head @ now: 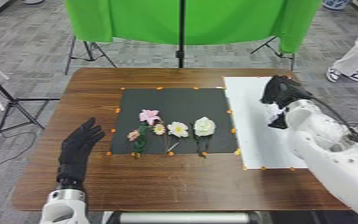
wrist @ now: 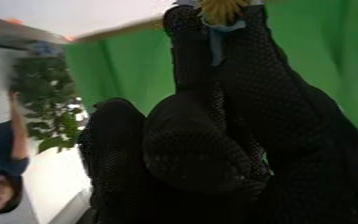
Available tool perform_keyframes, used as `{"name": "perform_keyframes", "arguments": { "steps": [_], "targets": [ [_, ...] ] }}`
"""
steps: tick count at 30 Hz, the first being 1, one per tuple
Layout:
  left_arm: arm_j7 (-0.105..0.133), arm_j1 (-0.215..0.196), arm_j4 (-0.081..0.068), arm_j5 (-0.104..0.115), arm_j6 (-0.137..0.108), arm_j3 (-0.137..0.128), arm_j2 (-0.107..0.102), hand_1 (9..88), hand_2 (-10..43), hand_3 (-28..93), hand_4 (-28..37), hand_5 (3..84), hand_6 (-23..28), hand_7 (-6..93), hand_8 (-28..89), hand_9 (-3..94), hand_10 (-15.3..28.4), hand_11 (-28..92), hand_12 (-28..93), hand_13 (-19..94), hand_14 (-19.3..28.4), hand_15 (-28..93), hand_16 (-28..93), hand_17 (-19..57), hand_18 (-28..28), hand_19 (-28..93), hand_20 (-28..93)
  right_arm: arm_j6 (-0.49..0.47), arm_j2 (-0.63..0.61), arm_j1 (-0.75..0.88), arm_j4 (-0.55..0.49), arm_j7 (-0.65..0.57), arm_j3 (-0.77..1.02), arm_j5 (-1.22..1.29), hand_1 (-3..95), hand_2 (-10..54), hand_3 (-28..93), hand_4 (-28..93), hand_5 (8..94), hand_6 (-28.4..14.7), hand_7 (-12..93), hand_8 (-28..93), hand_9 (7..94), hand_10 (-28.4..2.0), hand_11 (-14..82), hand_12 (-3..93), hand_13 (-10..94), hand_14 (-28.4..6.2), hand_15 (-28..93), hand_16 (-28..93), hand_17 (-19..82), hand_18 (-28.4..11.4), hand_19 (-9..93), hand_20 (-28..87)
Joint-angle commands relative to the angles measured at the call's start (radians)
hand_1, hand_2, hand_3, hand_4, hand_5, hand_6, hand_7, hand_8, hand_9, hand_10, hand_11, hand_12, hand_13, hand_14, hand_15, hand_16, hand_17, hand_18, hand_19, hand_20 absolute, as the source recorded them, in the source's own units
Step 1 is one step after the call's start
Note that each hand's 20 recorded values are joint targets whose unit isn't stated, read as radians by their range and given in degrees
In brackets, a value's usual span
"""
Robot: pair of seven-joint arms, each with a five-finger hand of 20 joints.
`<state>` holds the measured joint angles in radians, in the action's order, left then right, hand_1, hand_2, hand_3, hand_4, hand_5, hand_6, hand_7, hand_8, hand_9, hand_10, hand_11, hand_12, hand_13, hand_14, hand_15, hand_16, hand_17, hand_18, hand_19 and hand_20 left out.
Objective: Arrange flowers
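Flowers lie in a loose row on the black mat [head: 140, 97], between the robot's two hands: to the right of the left hand [head: 74, 150], and to the left of and nearer the robot than the right hand [head: 285, 92]. Closest to the left hand are a small peach flower [head: 133, 135] and a pink lily [head: 149, 116], the lily set a little farther from the robot. Next toward the right hand come a small cream-peach flower [head: 159, 129], a white daisy-like flower [head: 178, 129] and a full white bloom [head: 204, 126]. Their stems point back toward the robot.

The right hand is over the white sheet [head: 255, 130], toward the sheet's far end; whether it touches the sheet I cannot tell. It is grasping a yellow fringed piece [wrist: 220, 9] between its fingertips, with a narrow bluish strip hanging from it; exactly what the piece is, I cannot tell. The left hand is relaxed and released, its fingers fairly straight and pointing away from the robot, just beside the mat.

Beneath the hands is the brown table [head: 95, 105]. Orange marks edge the mat and the sheet. Beyond both hands hangs a green cloth [head: 193, 20].
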<state>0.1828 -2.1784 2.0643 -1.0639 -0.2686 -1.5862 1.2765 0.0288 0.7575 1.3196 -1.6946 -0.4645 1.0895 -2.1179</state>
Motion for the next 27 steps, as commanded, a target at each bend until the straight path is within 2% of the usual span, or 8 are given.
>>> {"name": "perform_keyframes", "arguments": {
  "steps": [1, 5, 9, 20, 22, 24, 26, 27],
  "targets": [
    [-0.011, -0.01, -0.011, -0.005, 0.015, 0.006, 0.008, 22.3, 5.0, 68, -28.3, 39.1, 6.3, 9.3, -6, 38.0, 13.3, 20, 11, 31, 16.9, 29, -3, 4.3, 11.5, 12, 17, 0.008, 0.033, 0.158, -0.221, 0.036, -0.014, 0.005, 63.2, -9.5, 58, -22, 80.7, 1.6, 26, 7, 93.0, -7.5, 8.4, 38.7, 94, 0.3, 62, 32, 69, -10.0, 93, 60],
    [-0.014, -0.004, -0.015, -0.003, 0.021, 0.007, 0.002, 22.3, 5.1, 68, -28.3, 39.2, 6.3, 9.4, -6, 38.0, 13.3, 20, 11, 31, 16.9, 29, -3, 4.3, 11.5, 12, 17, 0.031, 0.087, 0.166, -0.207, 0.042, -0.05, 0.017, 63.0, -9.5, 58, -22, 80.7, 1.6, 25, 7, 93.0, -7.5, 8.2, 38.6, 94, 0.4, 62, 32, 69, -10.0, 93, 60],
    [-0.013, 0.005, -0.018, -0.004, 0.027, 0.012, 0.004, 22.1, 5.2, 68, -28.3, 39.2, 6.4, 9.3, -6, 38.0, 13.3, 20, 11, 30, 16.9, 29, -3, 4.3, 11.5, 12, 17, 0.014, 0.117, 0.173, -0.19, 0.043, -0.071, 0.013, 62.0, -9.5, 59, -22, 80.7, 1.6, 25, 7, 92.9, -7.6, 8.1, 38.8, 94, 0.2, 62, 32, 69, -10.0, 93, 61],
    [-0.022, 0.005, -0.019, -0.004, 0.028, 0.011, 0.001, 21.9, 5.4, 68, -28.3, 39.3, 6.3, 9.3, -6, 38.0, 13.3, 20, 11, 30, 16.9, 29, -3, 4.3, 11.5, 12, 17, -0.038, 0.119, 0.254, -0.224, 0.038, -0.007, 0.034, 58.0, -9.5, 57, -20, 75.6, 1.3, 23, 7, 88.0, -8.6, 7.3, 38.7, 93, 0.1, 62, 33, 69, -10.2, 93, 62],
    [-0.021, 0.001, -0.018, -0.004, 0.029, 0.01, 0.002, 21.9, 5.4, 68, -28.3, 39.3, 6.3, 9.4, -6, 38.0, 13.3, 20, 11, 30, 16.9, 29, -3, 4.3, 11.5, 12, 17, -0.051, 0.12, 0.268, -0.23, 0.043, 0.002, 0.042, 55.7, -9.5, 57, -19, 74.2, 1.2, 23, 6, 85.5, -9.0, 10.5, 35.9, 93, -0.1, 62, 34, 69, -10.2, 93, 62],
    [-0.018, -0.001, -0.018, -0.004, 0.027, 0.01, 0.003, 21.9, 5.3, 68, -28.3, 39.2, 6.3, 9.3, -6, 38.0, 13.3, 20, 11, 30, 16.9, 29, -3, 4.3, 11.5, 12, 17, -0.075, 0.123, 0.277, -0.233, 0.044, 0.01, 0.042, 49.3, -9.5, 64, -21, 71.7, 1.0, 21, 4, 82.2, -10.1, 16.3, 30.8, 93, -0.1, 62, 34, 68, -10.3, 93, 62],
    [-0.018, -0.002, -0.017, -0.003, 0.028, 0.01, 0.004, 21.9, 5.2, 68, -28.3, 39.2, 6.3, 9.3, -6, 38.0, 13.3, 20, 11, 30, 16.9, 29, -3, 4.3, 11.5, 12, 17, -0.077, 0.126, 0.285, -0.234, 0.042, 0.016, 0.054, 42.3, -9.5, 69, -22, 69.0, 1.0, 20, -8, 79.1, -11.3, 21.7, 23.7, 92, -0.3, 61, 34, 68, -10.5, 93, 61],
    [-0.018, 0.0, -0.018, -0.004, 0.029, 0.011, 0.004, 22.0, 5.2, 68, -28.3, 39.2, 6.3, 9.3, -6, 38.0, 13.3, 20, 11, 30, 16.9, 28, -3, 4.3, 11.5, 12, 17, -0.08, 0.129, 0.286, -0.234, 0.043, 0.019, 0.055, 40.6, -9.5, 69, -22, 68.0, 0.8, 19, -10, 78.6, -11.6, 22.4, 22.5, 92, -0.5, 61, 34, 68, -10.4, 93, 61]
  ]
}}
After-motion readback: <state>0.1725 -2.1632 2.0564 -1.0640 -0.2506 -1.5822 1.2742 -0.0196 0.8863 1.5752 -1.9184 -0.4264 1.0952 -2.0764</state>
